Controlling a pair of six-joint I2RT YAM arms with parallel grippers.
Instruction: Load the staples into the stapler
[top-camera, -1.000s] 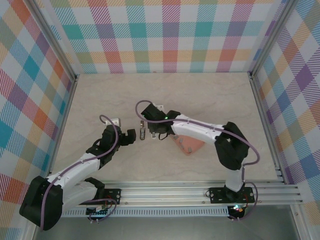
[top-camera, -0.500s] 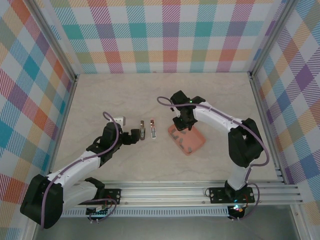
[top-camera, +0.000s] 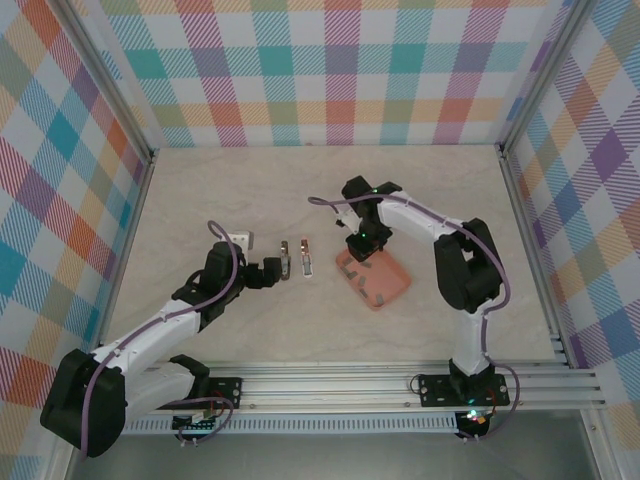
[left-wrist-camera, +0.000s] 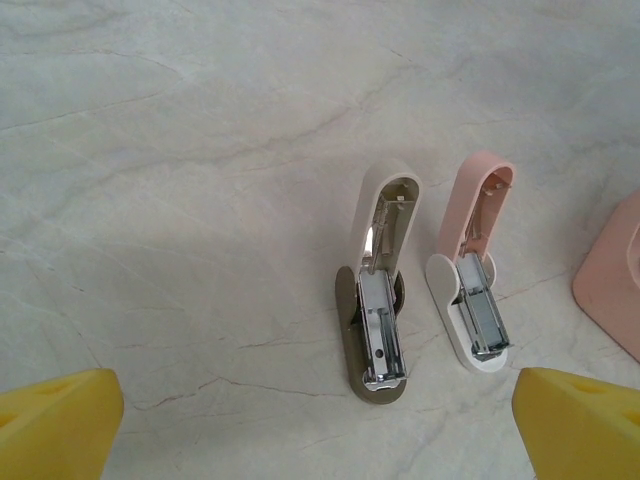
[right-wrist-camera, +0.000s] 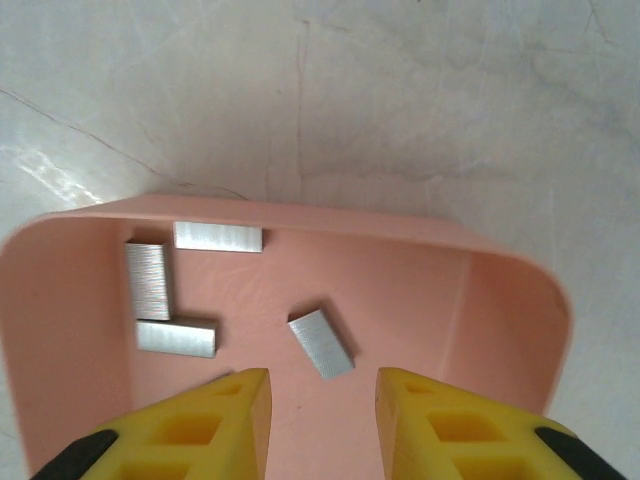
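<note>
Two small staplers lie open side by side on the table, a brown and cream one (left-wrist-camera: 381, 300) (top-camera: 285, 260) and a pink and white one (left-wrist-camera: 475, 290) (top-camera: 307, 259). My left gripper (left-wrist-camera: 320, 430) (top-camera: 271, 272) is wide open just short of them, holding nothing. The staples are several short grey strips in the salmon-pink tray (right-wrist-camera: 500, 300) (top-camera: 392, 286). One strip (right-wrist-camera: 321, 343) lies just ahead of my right gripper (right-wrist-camera: 322, 388) (top-camera: 358, 250). That gripper hovers over the tray, its yellow fingers a little apart with nothing between them. Other strips (right-wrist-camera: 218, 236) (right-wrist-camera: 176, 338) lie along the tray's left and far walls.
The staplers lie about a hand's width left of the tray, whose corner (left-wrist-camera: 615, 290) shows at the right edge of the left wrist view. Checked walls and metal rails enclose the marble-patterned table (top-camera: 230, 190), with wide room at the back and left.
My right gripper has swung right, from over the staplers to over the pink tray, uncovering the pink stapler. My left gripper has crept slightly toward the staplers.
</note>
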